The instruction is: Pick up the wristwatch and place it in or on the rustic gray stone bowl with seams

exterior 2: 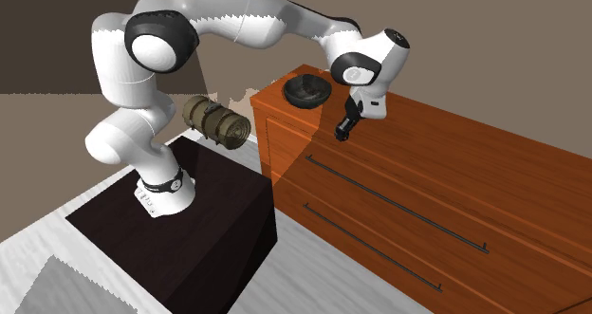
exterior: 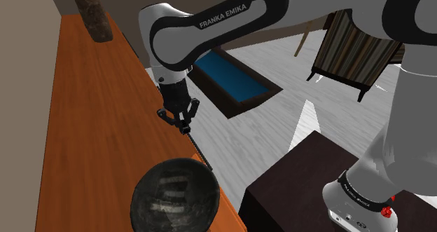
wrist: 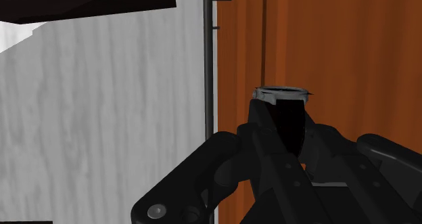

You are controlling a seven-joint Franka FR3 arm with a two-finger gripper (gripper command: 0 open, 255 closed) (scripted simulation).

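My black gripper hangs over the front edge of the orange wooden dresser, shut on the wristwatch. In the wrist view the watch shows as a silver-rimmed case with a dark strap clasped between my fingers. The dark grey stone bowl sits on the dresser top at the shoulder view's bottom, a short way from the gripper toward the stand. In the second exterior view the bowl stands at the dresser's far corner and the gripper hangs to its right, just past the front edge.
A brown rough cylinder stands at the far end of the dresser top. Long dark drawer handles run along the dresser front. My dark stand is beside the dresser. An olive roll, a blue-topped low table and a striped chair lie beyond.
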